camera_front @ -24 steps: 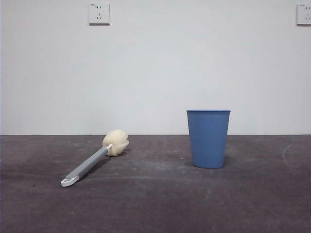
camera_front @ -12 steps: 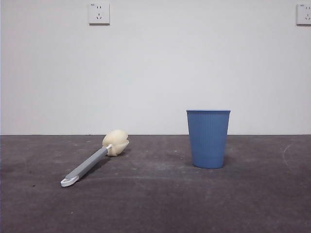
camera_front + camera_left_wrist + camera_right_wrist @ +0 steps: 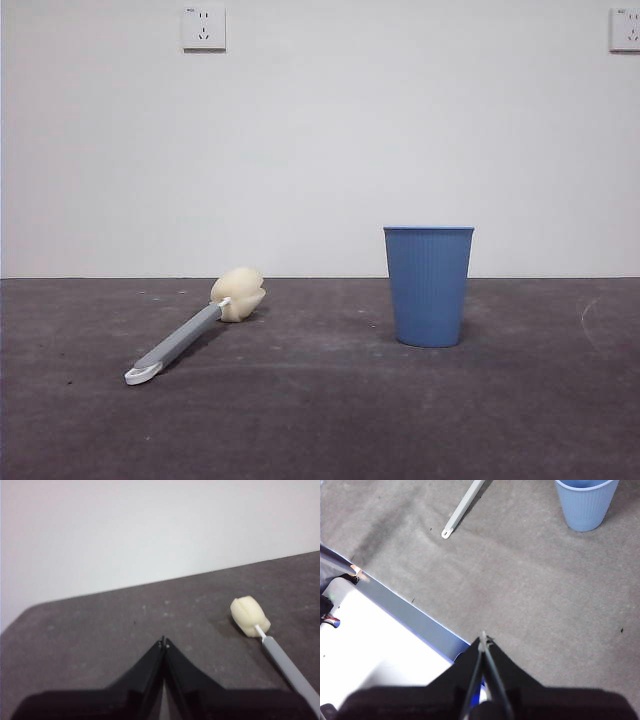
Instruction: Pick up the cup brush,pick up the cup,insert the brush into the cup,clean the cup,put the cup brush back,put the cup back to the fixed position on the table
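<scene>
Nothing changes across the front view pictures: the cup brush (image 3: 192, 333) lies at the same spot and angle on the table (image 3: 320, 420), and the cup (image 3: 429, 286) stands exactly where it did (no arm enters this view).

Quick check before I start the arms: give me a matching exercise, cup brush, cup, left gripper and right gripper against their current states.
Things:
1. cup brush
2. cup
3. left gripper
4. right gripper

States:
A. standing upright on the table, mouth up
B. jaws shut, empty, pointing level in the air
C. lying flat on the table, handle loop toward the camera
D. jaws shut, empty, above the table's near edge

Pairs: 1-C, 2-A, 3-B, 4-D
</scene>
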### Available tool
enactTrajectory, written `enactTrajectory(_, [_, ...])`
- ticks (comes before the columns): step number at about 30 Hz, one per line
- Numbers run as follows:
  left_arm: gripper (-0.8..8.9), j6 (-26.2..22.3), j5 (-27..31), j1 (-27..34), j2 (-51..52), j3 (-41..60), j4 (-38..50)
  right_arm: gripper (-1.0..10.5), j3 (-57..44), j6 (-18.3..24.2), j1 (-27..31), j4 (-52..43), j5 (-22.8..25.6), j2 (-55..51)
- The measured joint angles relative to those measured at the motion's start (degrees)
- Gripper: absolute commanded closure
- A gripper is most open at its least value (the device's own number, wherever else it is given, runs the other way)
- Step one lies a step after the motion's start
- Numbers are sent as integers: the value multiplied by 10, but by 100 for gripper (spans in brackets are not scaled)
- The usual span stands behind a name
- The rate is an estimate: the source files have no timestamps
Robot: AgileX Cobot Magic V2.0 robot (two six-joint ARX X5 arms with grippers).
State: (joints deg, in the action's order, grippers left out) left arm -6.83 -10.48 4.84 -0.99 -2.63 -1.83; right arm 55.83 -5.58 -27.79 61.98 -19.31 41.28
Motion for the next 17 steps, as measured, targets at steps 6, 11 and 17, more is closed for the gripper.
enactTrajectory(6, [817,30,2,0,7,17,-42,946,0,0,0,0,0,0])
enactTrajectory(11, [817,61,0,0,6,17,-81,946,0,0,0,1,0,0])
enactTrajectory(17, [817,86,-2,0,7,17,-80,946,0,0,0,1,0,0])
